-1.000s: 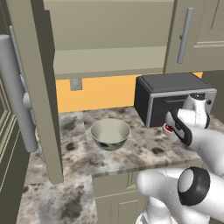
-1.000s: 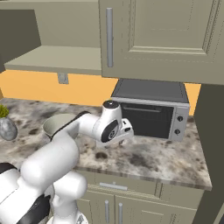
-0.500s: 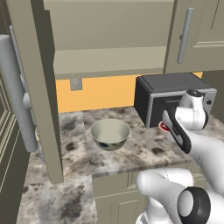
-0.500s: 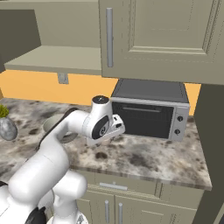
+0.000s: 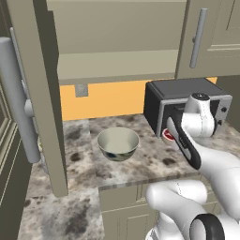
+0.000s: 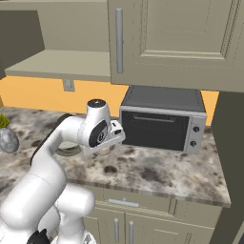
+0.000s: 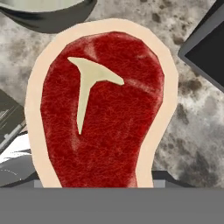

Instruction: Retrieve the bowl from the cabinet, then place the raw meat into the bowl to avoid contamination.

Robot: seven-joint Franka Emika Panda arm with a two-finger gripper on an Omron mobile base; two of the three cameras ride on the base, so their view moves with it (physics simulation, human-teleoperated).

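Observation:
The bowl (image 5: 118, 143) stands upright on the speckled counter, pale inside with dark blotches outside. In the hand view its rim (image 7: 48, 15) shows at the top edge. My gripper (image 5: 169, 136) hangs just in front of the toaster oven, right of the bowl and above the counter, shut on the raw meat (image 5: 168, 135). That red steak with its pale fat rim (image 7: 105, 109) sits close to the hand camera and hides the fingertips. From the right base view my hand (image 6: 107, 145) partly covers the bowl (image 6: 69, 150). The cabinet (image 5: 117, 65) above stands open, its shelf bare.
A black and silver toaster oven (image 6: 162, 124) stands on the counter against the wall, right of my hand. The open cabinet door (image 5: 33, 93) with its long bar handle juts out at the left. A small grey vase with a plant (image 6: 7, 138) sits at the counter's far left.
My hand has moved a little to the left with the steak, away from the toaster oven and toward the bowl. The bowl has stayed put.

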